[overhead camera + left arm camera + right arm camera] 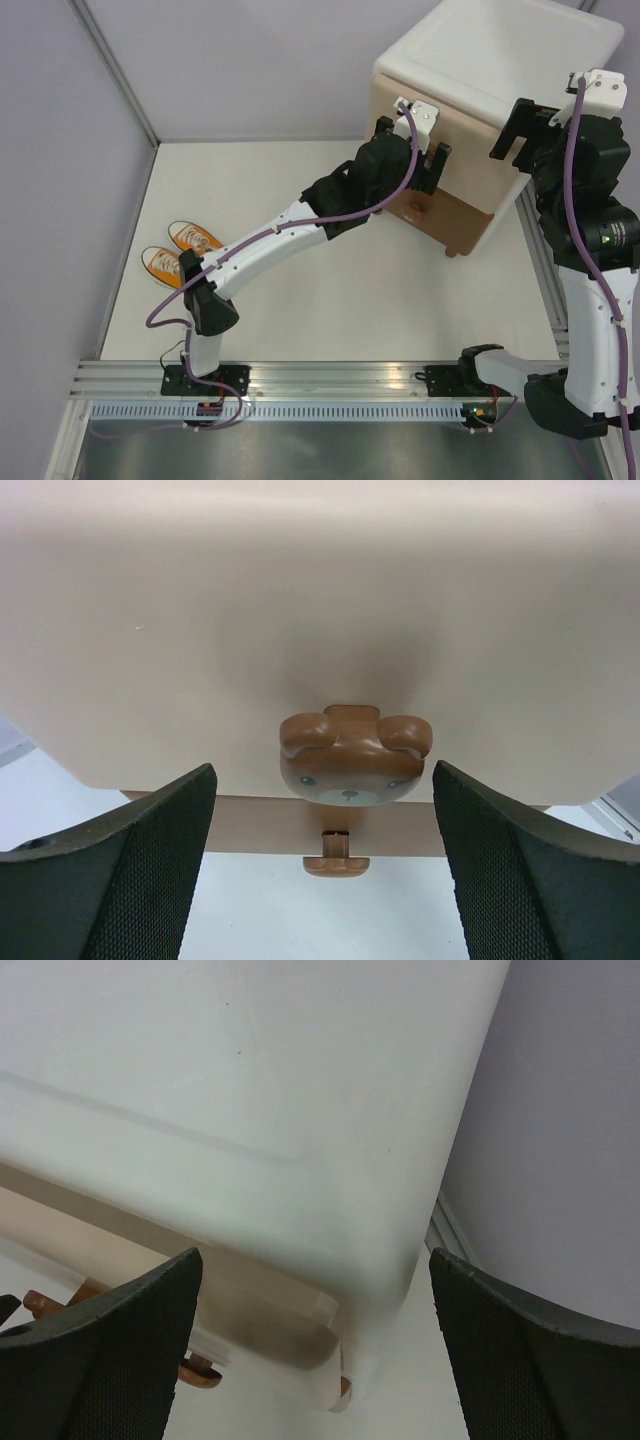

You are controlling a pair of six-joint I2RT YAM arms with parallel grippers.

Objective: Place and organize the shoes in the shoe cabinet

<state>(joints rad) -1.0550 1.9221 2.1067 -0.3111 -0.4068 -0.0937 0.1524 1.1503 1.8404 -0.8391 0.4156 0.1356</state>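
Two orange sneakers (182, 250) lie side by side on the table's (330, 300) left part, well apart from the cabinet (500, 60), which stands at the far right (white shell, beige drawer (455, 125) above a brown one (455, 215)).

The left arm reaches across to the cabinet front, and the left gripper (411, 140) is at the beige drawer. In the left wrist view its fingers (150, 870) are spread wide, one on each side of the bear-head knob (352, 760), with a gap on both sides and no contact. The lower knob (336, 862) shows just beneath.

The right gripper (512, 130) hovers beside the cabinet's right side, near the upper corner. Its fingers (120, 1350) are likewise spread apart, holding nothing, with the rounded white corner between them in the right wrist view (whether they touch it I cannot tell).
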